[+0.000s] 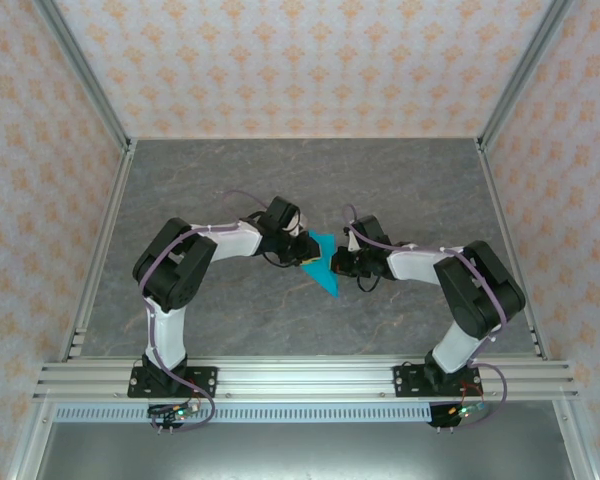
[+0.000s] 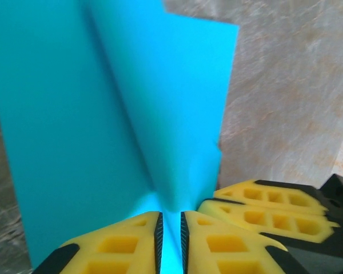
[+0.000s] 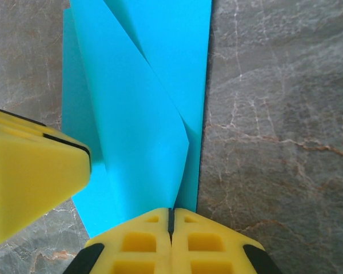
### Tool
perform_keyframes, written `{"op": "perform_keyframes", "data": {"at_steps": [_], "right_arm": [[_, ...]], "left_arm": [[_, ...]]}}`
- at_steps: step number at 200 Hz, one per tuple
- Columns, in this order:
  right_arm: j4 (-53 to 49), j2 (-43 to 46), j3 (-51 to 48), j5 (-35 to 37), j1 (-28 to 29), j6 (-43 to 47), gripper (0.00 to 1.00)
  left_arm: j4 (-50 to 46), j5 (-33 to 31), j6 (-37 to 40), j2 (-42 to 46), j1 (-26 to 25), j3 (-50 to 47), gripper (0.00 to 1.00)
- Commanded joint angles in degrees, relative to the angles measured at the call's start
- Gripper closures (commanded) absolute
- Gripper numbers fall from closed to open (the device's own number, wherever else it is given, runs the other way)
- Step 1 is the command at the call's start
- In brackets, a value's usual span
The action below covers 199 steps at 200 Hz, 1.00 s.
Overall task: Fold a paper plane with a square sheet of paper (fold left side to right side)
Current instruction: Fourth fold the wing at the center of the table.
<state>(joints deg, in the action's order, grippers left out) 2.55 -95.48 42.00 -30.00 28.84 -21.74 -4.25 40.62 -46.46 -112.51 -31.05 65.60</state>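
Observation:
The cyan-blue sheet of paper [image 1: 325, 268] lies mid-table, folded into a pointed shape whose tip faces the near edge. My left gripper [image 1: 302, 250] meets it from the left and my right gripper [image 1: 342, 262] from the right. In the left wrist view a raised crease of the paper [image 2: 74, 114] runs up from between the jaws of the left gripper [image 2: 170, 220], which are closing but still slightly open. In the right wrist view the right gripper [image 3: 171, 212] is fully shut, its tips at the near edge of the paper [image 3: 137, 114], where a folded flap ends.
The grey marbled tabletop [image 1: 280, 180] is fenced by metal rails and patterned walls. The two grippers sit very close together: the right gripper's fingers [image 2: 263, 211] show beside the left one, and a left gripper finger [image 3: 34, 177] crosses the right wrist view.

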Motion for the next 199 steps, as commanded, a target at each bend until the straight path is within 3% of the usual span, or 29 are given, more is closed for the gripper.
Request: {"op": "perform_keyframes", "data": {"at_steps": [1,102,199], "right_arm": [[-4.4,-2.3,-0.9,2.8,-0.2,1.6,0.98],[-5.2,-1.8,-1.0,3.0,-0.3,2.2,0.98],[-6.3,0.3,-0.3,3.0,-0.3,2.6,0.97]], "left_arm": [[-1.4,0.1,0.8,1.9,-0.4,3.1,0.84],[-2.7,1.9,1.9,-6.0,-0.5,10.3,0.86],[-3.1,-1.6,3.3,-8.0,-0.6,5.8,0.87]]}}
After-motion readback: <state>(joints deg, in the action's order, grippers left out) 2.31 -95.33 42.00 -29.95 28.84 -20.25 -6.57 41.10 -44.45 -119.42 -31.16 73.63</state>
